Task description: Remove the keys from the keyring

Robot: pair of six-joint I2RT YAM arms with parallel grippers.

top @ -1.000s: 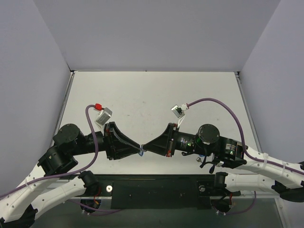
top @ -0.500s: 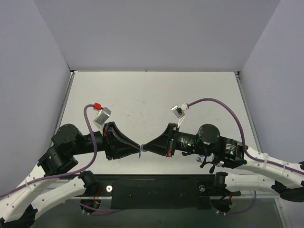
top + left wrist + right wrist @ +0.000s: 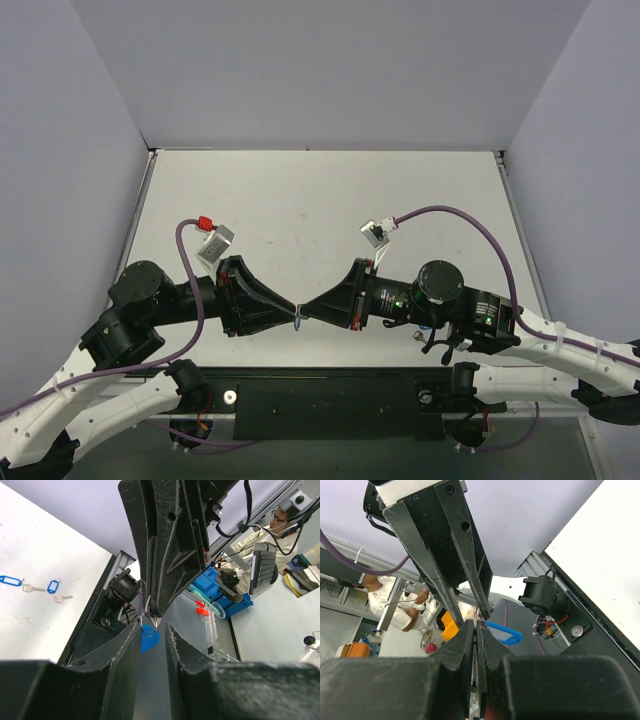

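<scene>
My two grippers meet tip to tip above the table's near edge. My right gripper [image 3: 305, 311] is shut on the keyring [image 3: 147, 627], a thin wire ring whose blue tag [image 3: 149, 640] hangs below it. The tag also shows in the right wrist view [image 3: 504, 633]. My left gripper [image 3: 152, 629] has its jaws apart, with the ring against the tip of its left finger [image 3: 131, 635]. Two silver keys [image 3: 33, 587] [image 3: 63, 598], each with a blue tag, lie loose on the white table in the left wrist view. They are partly hidden in the top view.
The white table [image 3: 300, 200] is walled on the left, back and right. A black base plate [image 3: 330, 400] runs along the near edge under the arms. Purple cables [image 3: 470, 225] loop over both wrists.
My left arm has shifted slightly to the left. The grippers stay tip to tip with the keyring between them.
</scene>
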